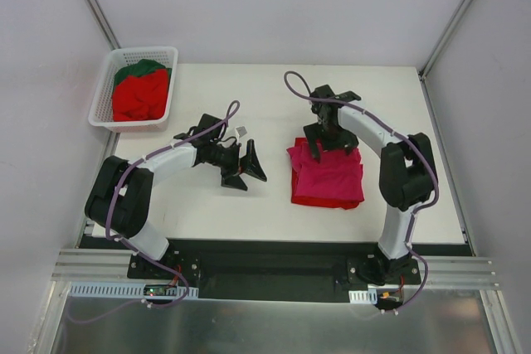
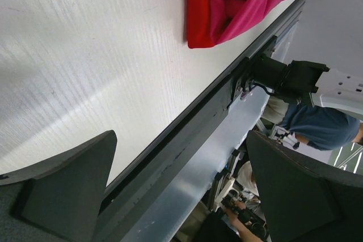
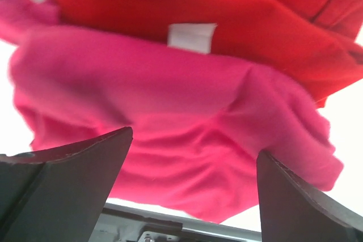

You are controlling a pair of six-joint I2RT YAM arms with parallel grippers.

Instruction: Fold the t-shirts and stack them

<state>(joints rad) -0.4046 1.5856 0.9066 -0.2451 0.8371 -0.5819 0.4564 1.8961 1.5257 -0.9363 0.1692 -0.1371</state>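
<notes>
A magenta-pink t-shirt [image 1: 329,170] lies folded but rumpled on a red t-shirt [image 1: 319,201] at the table's right middle. My right gripper [image 1: 330,148] hovers over the far edge of this pile, open, with nothing between its fingers. In the right wrist view the magenta-pink t-shirt [image 3: 170,111] fills the space ahead of the right gripper [image 3: 193,179], and the red t-shirt [image 3: 244,15] with a white label [image 3: 191,37] lies behind it. My left gripper [image 1: 249,178] stands open and empty left of the pile, apart from it. In the left wrist view the left gripper [image 2: 187,179] faces the table's near edge.
A white lattice basket [image 1: 106,89] at the back left corner holds a crumpled red t-shirt [image 1: 139,99] and a dark green t-shirt [image 1: 141,68]. The metal rail [image 2: 187,157] runs along the table's near edge. Grey walls close in the back and sides.
</notes>
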